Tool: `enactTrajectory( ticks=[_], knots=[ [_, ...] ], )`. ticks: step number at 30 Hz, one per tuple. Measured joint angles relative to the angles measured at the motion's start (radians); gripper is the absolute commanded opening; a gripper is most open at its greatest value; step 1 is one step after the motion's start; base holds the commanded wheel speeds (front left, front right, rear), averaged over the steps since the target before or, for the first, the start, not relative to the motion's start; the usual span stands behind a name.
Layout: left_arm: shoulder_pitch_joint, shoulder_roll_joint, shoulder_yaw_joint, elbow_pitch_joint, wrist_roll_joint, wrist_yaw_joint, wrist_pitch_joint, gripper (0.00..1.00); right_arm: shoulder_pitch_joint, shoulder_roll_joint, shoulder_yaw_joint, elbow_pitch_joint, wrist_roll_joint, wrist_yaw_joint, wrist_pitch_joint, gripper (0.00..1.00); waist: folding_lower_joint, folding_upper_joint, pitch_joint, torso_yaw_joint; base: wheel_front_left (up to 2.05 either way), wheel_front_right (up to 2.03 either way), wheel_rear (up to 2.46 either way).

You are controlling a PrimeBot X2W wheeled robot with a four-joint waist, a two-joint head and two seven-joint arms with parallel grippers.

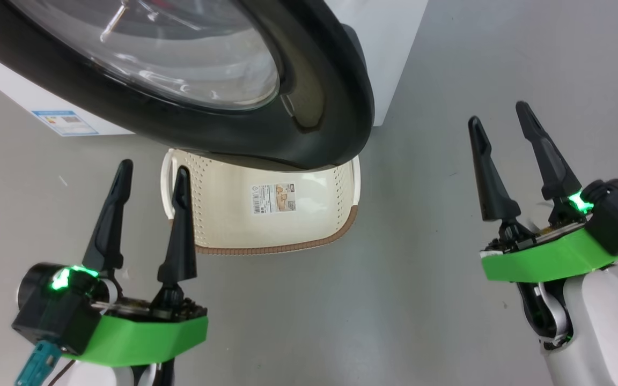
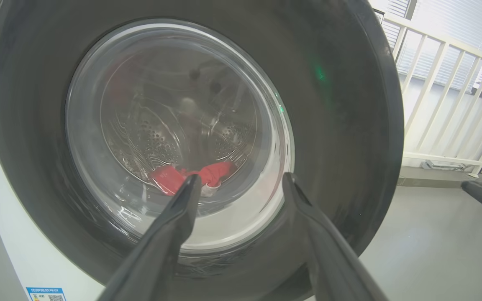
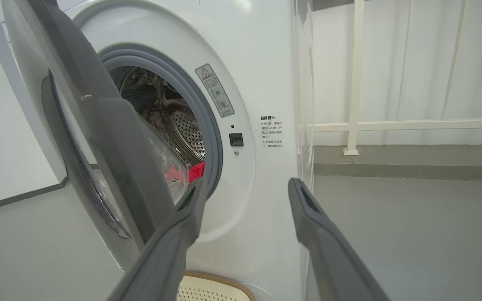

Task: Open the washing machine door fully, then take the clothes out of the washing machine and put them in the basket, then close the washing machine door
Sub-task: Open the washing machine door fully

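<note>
Right pincer (image 3: pixel 248 182) gapes; its wrist view finds clothes (image 3: pixel 198 170) in the washing machine (image 3: pixel 257 83).

Glossy black plastic-rimmed round door (image 2: pixel 341 125) with smooth clear glass; shiny perforated steel drum (image 3: pixel 188 131); soft red cloth garments (image 2: pixel 220 171); matt cream perforated plastic basket (image 1: pixel 223 225).

head view steeply downward, both wrist views near the door (image 2: pixel 341 125)
</note>
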Motion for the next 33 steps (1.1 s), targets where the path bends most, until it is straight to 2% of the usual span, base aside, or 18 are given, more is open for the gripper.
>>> enactTrajectory(
  ticks=[7, 13, 29, 30, 33],
  knots=[
    [0.024, 0.0, -0.003, -0.015, 0.002, 0.009, 0.0, 1.0, 0.068, 0.033, -0.041, -0.007, -0.127, 0.0, -0.017, 1.0, 0.0, 0.0, -0.012, 0.004, 0.0, 0.0, 0.0],
    [0.042, 0.0, -0.001, -0.017, 0.008, 0.01, 0.0, 1.0, 0.129, 0.044, -0.053, -0.021, -0.183, 0.0, -0.024, 1.0, 0.0, 0.0, -0.025, 0.002, 0.0, 0.0, 0.0],
    [0.06, 0.001, 0.01, -0.021, 0.009, 0.012, 0.0, 1.0, 0.166, 0.046, -0.062, -0.046, -0.146, 0.0, -0.024, 1.0, 0.0, 0.0, -0.023, -0.001, 0.0, 0.0, 0.0],
    [0.06, 0.001, 0.01, -0.022, 0.009, 0.013, 0.0, 1.0, 0.166, 0.046, -0.062, -0.045, -0.133, 0.0, -0.024, 0.64, 0.0, 0.0001, -0.021, -0.001, 0.0, 0.0, 0.0],
    [0.06, 0.001, 0.008, -0.025, 0.009, 0.017, 0.0, 1.0, 0.164, 0.046, -0.061, -0.034, -0.105, 0.0, -0.024, 0.0, 0.0, 0.0, -0.016, 0.001, 0.0, 0.0, 0.0]
  ],
)
